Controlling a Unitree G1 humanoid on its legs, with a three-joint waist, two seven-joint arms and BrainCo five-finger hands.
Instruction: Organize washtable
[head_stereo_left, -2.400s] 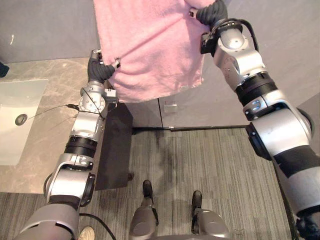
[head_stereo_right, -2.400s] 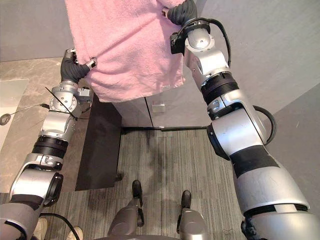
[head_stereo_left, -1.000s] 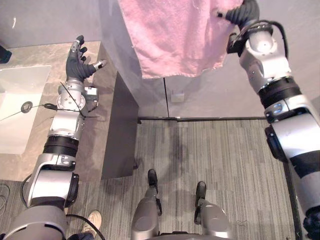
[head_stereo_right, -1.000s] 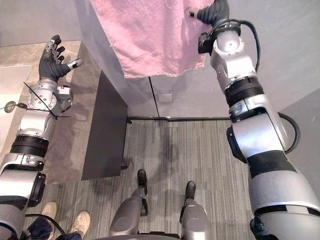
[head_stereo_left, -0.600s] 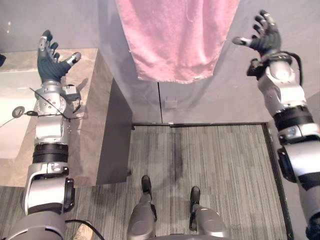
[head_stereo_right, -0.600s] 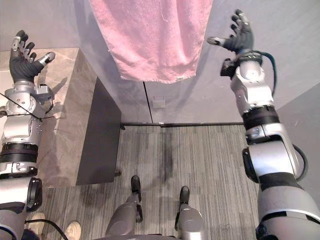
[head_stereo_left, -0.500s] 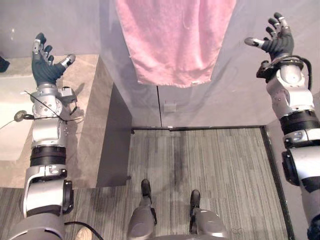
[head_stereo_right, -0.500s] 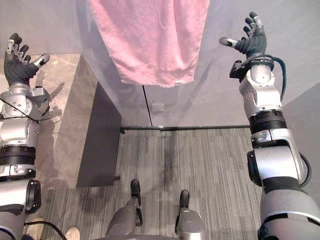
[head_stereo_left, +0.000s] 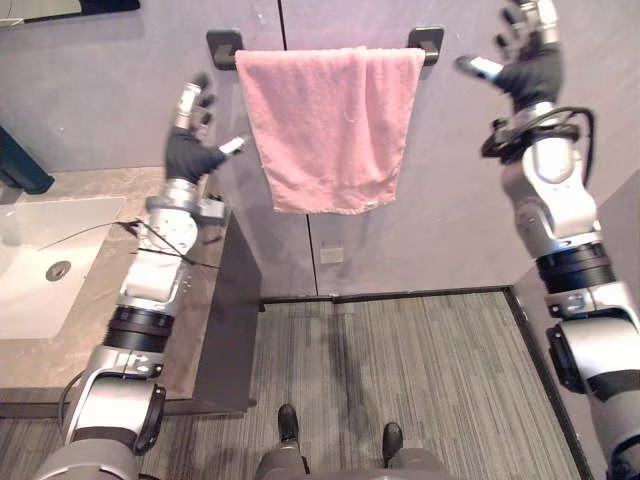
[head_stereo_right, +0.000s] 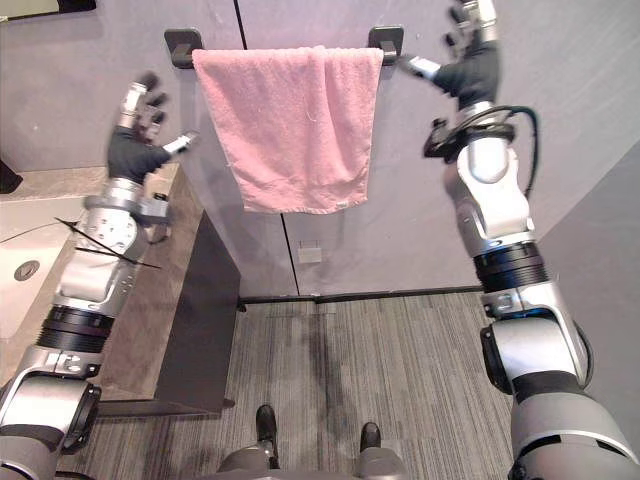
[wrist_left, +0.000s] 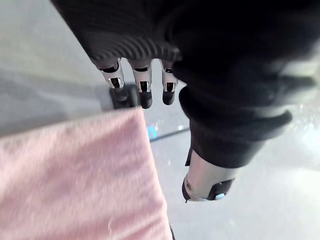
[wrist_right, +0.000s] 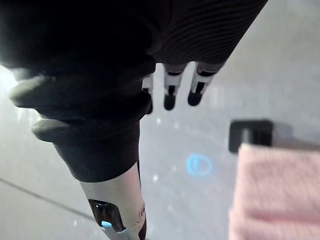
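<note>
The pink towel (head_stereo_left: 325, 125) hangs folded and flat against the grey wall (head_stereo_left: 100, 90), draped between two black brackets (head_stereo_left: 224, 45); the bar that carries it is hidden under the fold. Its lower edge looks fairly level, and it touches neither robot hand.

The left robot hand (head_stereo_left: 188, 152) is raised with its fingers (wrist_left: 145, 92) straight and spread and its thumb apart, grasping nothing. The towel's near edge lies just beside it, on its thumb side, with a clear gap between. The right robot hand (head_stereo_left: 528, 70) is raised higher, likewise released and empty. The nearer bracket (wrist_right: 250, 135) sits just beyond its thumb, and the towel lies past that.

Judged from this, the hanging step is finished and both arms are at the point of letting go and clearing away. The stone-patterned surface (head_stereo_left: 90, 345) with its white sink (head_stereo_left: 40, 265) lies below and to the outer side of the left robot hand, well apart from the right one.

The next move calls for drawing both arms away from the wall without brushing the towel's edges, since a snag could pull it off the bar. After that, attention would turn down to the surface to see what there needs tidying.
</note>
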